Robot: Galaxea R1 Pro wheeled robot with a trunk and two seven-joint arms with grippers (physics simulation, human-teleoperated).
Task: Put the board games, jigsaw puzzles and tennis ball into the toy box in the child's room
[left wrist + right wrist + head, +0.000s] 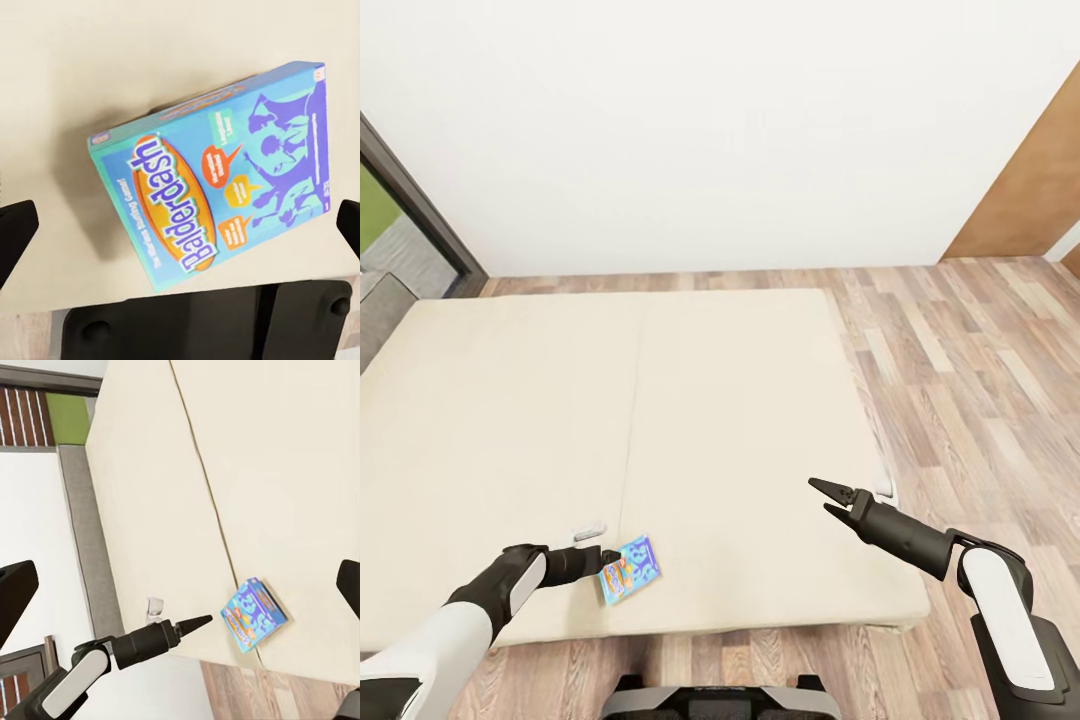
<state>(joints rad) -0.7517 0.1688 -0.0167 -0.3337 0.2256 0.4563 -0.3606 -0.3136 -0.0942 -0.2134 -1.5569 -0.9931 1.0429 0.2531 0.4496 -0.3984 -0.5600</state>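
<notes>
One blue board game [631, 568] on the bed [660, 400], left gripper [608, 560] beside it.
Both claws spread wide, empty; box near mattress edge, a nudge may push it off.

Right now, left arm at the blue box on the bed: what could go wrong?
1. The blue Balderdash box lies near the bed edge; a nudge from the left gripper could slide it to the floor.
2. It looks wide between the spread fingertips, so a grip may slip.
3. The right gripper hangs open, too far to help.
</notes>
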